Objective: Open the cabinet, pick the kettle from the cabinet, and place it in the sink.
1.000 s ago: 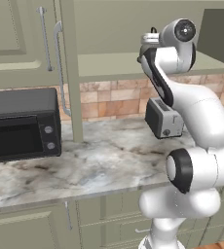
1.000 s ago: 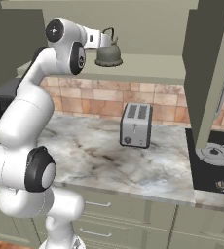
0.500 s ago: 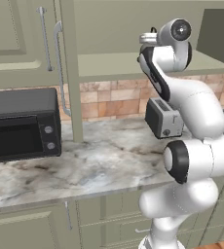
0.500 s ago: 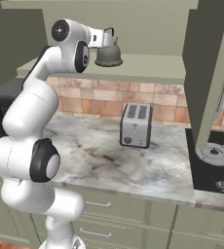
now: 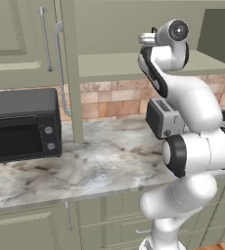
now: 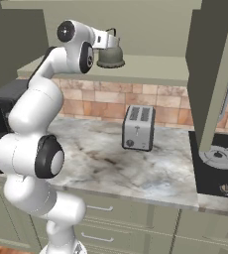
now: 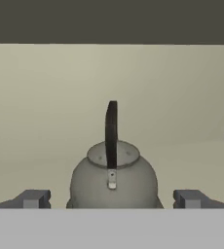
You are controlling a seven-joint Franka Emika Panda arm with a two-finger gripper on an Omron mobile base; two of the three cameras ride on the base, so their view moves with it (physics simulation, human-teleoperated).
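Now I have the gripper (image 7: 112, 198) spread wide, one fingertip (image 7: 32, 199) on either side of the kettle (image 7: 113, 177), because its dark handle (image 7: 111, 133) lines up edge-on. The kettle sits around the middle of the cabinet's (image 5: 60, 68) pale shelf (image 6: 185, 67), doors swung open.

Kettle (image 7: 113, 182) dull grey metal, matt, smooth; its arched handle dark, slightly shiny. Cabinet (image 5: 16, 44) sage-green painted, satin, with brushed silver metal bar handles (image 5: 60, 68); shelf (image 6: 155, 69) inside pale, matt. Surface (image 6: 136, 163) polished marble, grey-brown veins. Toaster (image 6: 138, 127) brushed silver metal. Microwave (image 5: 21, 124) black, semi-gloss. Backsplash (image 6: 160, 101) rough terracotta tile. Arm (image 6: 41, 99) glossy white plastic, dark joints. Gripper (image 7: 112, 199) fingertips matt dark grey.
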